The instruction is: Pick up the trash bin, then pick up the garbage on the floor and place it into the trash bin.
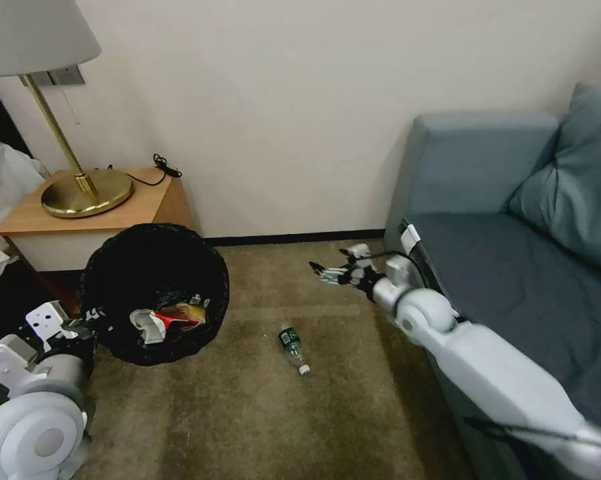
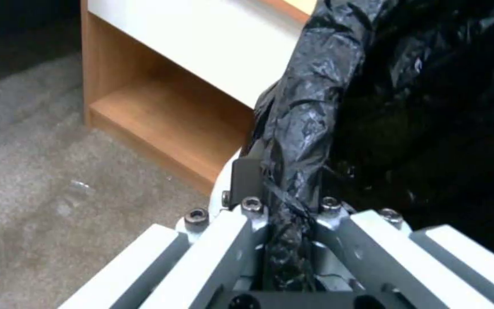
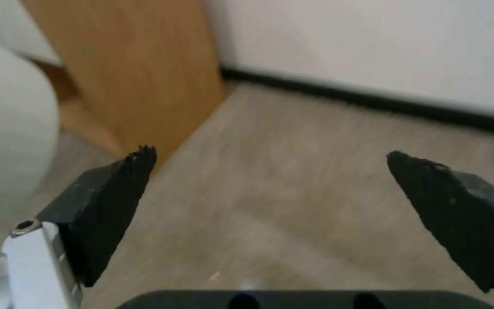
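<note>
My left gripper [image 1: 92, 319] holds the trash bin [image 1: 155, 267] off the carpet at the left, tilted so its mouth faces me. The left wrist view has the gripper [image 2: 290, 201] shut on the bin's bag-covered rim [image 2: 301, 128]. Inside the bin lie a crushed red-and-white packet [image 1: 155, 323] and a yellow-white wrapper [image 1: 192, 311]. A small clear bottle [image 1: 293, 347] with a green label and white cap lies on the carpet in the middle. My right gripper [image 1: 322, 271] hangs open above the carpet beyond the bottle, nothing between its fingertips [image 3: 122, 189].
A wooden nightstand [image 1: 90, 220] with a brass lamp [image 1: 80, 180] stands behind the bin by the wall. A grey-blue sofa [image 1: 514, 253] fills the right side, with my right arm along its front edge. Brown carpet [image 1: 260, 413] lies open around the bottle.
</note>
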Controlling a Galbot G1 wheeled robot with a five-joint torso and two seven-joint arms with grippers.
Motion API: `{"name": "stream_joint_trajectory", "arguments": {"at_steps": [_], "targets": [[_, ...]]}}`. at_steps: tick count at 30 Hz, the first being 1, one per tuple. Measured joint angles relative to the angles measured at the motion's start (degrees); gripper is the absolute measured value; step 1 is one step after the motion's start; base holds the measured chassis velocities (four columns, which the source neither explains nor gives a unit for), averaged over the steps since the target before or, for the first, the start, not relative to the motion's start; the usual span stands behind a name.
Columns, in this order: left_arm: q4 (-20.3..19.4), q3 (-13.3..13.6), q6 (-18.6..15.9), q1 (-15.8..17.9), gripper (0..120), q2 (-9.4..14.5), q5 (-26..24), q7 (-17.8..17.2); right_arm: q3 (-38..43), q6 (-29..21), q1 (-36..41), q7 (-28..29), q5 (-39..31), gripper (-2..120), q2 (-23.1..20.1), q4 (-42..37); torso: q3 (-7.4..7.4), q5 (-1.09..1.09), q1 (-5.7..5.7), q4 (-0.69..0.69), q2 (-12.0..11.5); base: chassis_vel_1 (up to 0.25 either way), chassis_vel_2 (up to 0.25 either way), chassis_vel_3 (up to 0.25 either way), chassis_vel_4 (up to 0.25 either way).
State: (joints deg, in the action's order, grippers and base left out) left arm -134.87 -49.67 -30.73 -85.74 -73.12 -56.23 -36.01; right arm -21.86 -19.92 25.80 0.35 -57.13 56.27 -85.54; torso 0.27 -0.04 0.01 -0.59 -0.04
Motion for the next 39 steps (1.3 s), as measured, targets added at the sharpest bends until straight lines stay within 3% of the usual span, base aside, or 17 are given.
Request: {"name": "stream_joint_trajectory", "arguments": {"at_steps": [1, 4, 6, 10, 14, 23, 39], "targets": [[-0.01, -0.01, 0.06, -0.01, 1, -0.23, 0.11, 0.10, -2.89, -3.44, -3.09, 2.67, -2.30, 100, 2.05, 1.28, 0.00, -0.05, 0.00, 0.00, 0.00, 0.000, 0.000, 0.000, 0.000], [0.00, -0.01, 0.09, 0.00, 1, -0.37, 0.18, 0.14, -4.70, -5.08, -4.72, 4.46, -3.27, 100, 3.62, 2.12, -0.01, -0.04, 0.00, 0.01, 0.00, 0.000, 0.000, 0.000, 0.000], [-0.12, 0.23, 0.15, 0.02, 1, -1.07, 0.59, 0.36, -9.42, -11.99, -8.67, 12.53, -7.13, 100, 11.08, 5.76, 0.00, -0.03, 0.00, 0.01, 0.00, 0.000, 0.000, 0.000, 0.000], [-0.12, 0.41, 0.17, -0.04, 1, -1.49, 0.95, 0.48, -11.53, -14.85, -10.02, 15.82, -8.74, 100, 14.85, 8.68, -0.01, -0.05, 0.00, 0.02, 0.00, 0.000, 0.000, 0.000, 0.000], [-0.32, 0.64, 0.21, -0.13, 1, -1.77, 1.19, 0.64, -13.47, -16.09, -10.61, 17.77, -4.84, 100, 19.62, 18.12, 0.00, -0.03, 0.00, -0.03, 0.00, 0.000, 0.000, 0.000, 0.000], [-0.32, 1.90, 0.45, -0.31, 1, -3.04, 2.50, 1.27, -14.22, -17.81, -9.88, 17.97, -0.68, 100, 21.74, 27.55, 0.00, -0.02, 0.00, -0.01, 0.00, 0.000, 0.000, 0.000, 0.000], [-0.92, 2.80, 0.64, -1.11, 1, -4.64, 4.19, 2.14, -13.42, -19.98, -5.64, 17.27, -0.47, 100, 23.42, 31.36, -0.01, -0.02, 0.00, 0.00, 0.00, 0.000, 0.000, 0.000, 0.000]]}}
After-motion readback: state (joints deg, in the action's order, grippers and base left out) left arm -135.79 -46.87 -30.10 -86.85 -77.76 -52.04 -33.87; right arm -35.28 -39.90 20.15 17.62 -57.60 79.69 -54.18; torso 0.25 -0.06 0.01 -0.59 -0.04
